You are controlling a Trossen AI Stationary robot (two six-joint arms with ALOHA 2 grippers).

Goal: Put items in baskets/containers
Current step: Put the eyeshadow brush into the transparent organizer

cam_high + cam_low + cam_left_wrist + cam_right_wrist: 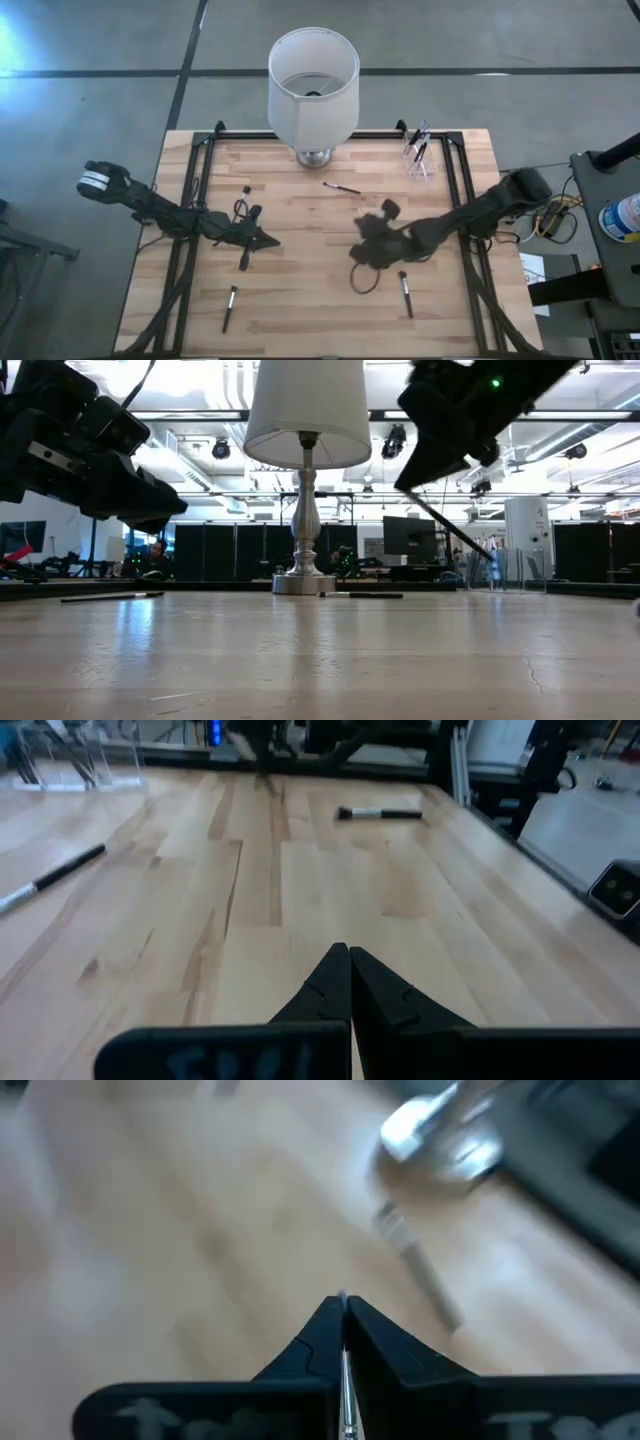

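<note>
The clear cup [420, 158] stands at the table's far right with several brushes upright in it. Four loose brushes lie flat on the wood: one [342, 187] in front of the lamp, one partly under my left gripper, one [230, 307] near left, one [406, 293] near right. My right gripper [343, 1302] hangs above the table's middle right, shut on another thin brush [455, 528]. My left gripper [272, 240] is shut with nothing in it, well above the table left of centre. My right gripper pinches the brush between its two fingers; a thin silvery length [346, 1370] runs along the gap between them. In the low view the brush's dark shaft [470, 540] slants down out of the fingers, lifted clear of the table.
The big white lampshade [313, 85] on its metal base [313, 157] stands at the far middle. Black frame rails [200, 190] run along the table's left, right and far sides. Bare wood lies between the two grippers and toward the near edge.
</note>
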